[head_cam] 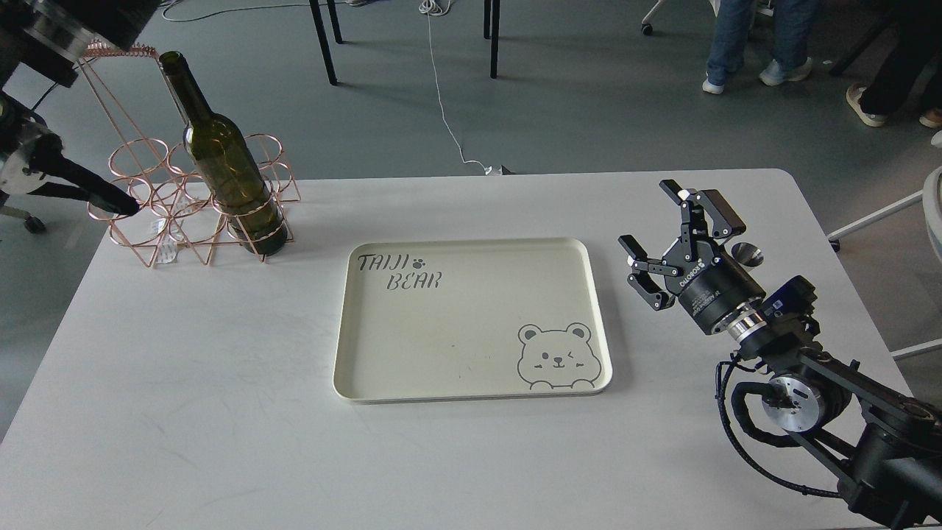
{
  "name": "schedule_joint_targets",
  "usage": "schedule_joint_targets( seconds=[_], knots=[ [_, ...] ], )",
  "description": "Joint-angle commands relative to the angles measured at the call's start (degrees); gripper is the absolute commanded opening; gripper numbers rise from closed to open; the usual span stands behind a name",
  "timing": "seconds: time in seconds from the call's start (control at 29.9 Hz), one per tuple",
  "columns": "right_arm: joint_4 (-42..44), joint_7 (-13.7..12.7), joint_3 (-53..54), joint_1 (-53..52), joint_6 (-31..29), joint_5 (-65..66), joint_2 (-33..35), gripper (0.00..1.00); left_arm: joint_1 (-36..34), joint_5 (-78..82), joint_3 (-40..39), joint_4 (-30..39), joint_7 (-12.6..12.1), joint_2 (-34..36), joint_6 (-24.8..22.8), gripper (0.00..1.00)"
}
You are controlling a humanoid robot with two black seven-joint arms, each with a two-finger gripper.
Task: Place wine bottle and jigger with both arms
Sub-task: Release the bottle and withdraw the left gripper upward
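Observation:
The wine bottle (pixel 223 165), dark olive green, stands upright in a ring of a copper wire rack (pixel 151 221) at the table's far left. No gripper holds it. Dark parts of my left arm (pixel 70 184) show at the left edge beside the rack, and I cannot make out its fingers. My right gripper (pixel 647 239) is open and empty, hovering over the table right of the tray. The silver jigger (pixel 748 254) stands on the table just behind and to the right of that gripper, partly hidden by it.
A cream tray (pixel 471 324) with a bear drawing and "TAIJI BEAR" lettering lies empty at the table's centre. Chair legs, a cable and people's feet are on the floor beyond the table's far edge.

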State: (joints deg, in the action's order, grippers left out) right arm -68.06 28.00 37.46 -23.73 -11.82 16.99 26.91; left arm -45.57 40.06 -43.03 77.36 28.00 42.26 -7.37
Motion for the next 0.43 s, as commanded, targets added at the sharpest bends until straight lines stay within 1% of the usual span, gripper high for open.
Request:
schedule_joint_targets(
  seconds=[0.0,0.07,0.1,0.17,0.2,0.23,0.3,0.4],
  knots=[
    [0.0,0.0,0.1,1.0,0.0,0.0,-0.1,0.99,12.5,-0.5,-4.9,0.8,0.0,-7.0,-0.3,1.0],
    [0.0,0.0,0.1,1.3,0.0,0.0,-0.2,0.99,19.0,-0.6,-10.6,0.8,0.0,-11.9,-1.2,1.0],
    [0.0,0.0,0.1,1.5,0.0,0.0,-0.2,0.99,22.2,-0.6,-13.3,0.6,-0.7,-14.3,-2.5,1.0],
    [-0.1,0.0,0.1,1.9,0.0,-0.2,-0.2,0.99,27.5,-0.8,-17.2,0.3,-5.3,-18.2,-6.1,1.0],
    [-0.2,0.0,0.1,2.1,0.0,-0.2,-0.2,0.99,29.9,-0.6,-18.4,0.2,-7.1,-19.7,-8.1,1.0],
    [-0.1,0.0,0.1,2.3,0.0,-0.2,-0.2,0.99,32.3,-0.5,-19.5,0.2,-8.3,-20.9,-9.8,1.0],
    [-0.1,0.0,0.1,2.5,0.0,-0.2,-0.2,0.99,36.0,-0.5,-20.9,0.2,-9.4,-23.0,-12.0,1.0],
    [-0.6,0.0,0.0,2.9,-0.2,-0.2,-0.2,0.99,38.7,-0.3,-21.7,-0.5,-9.4,-24.9,-12.5,1.0]
  ],
)
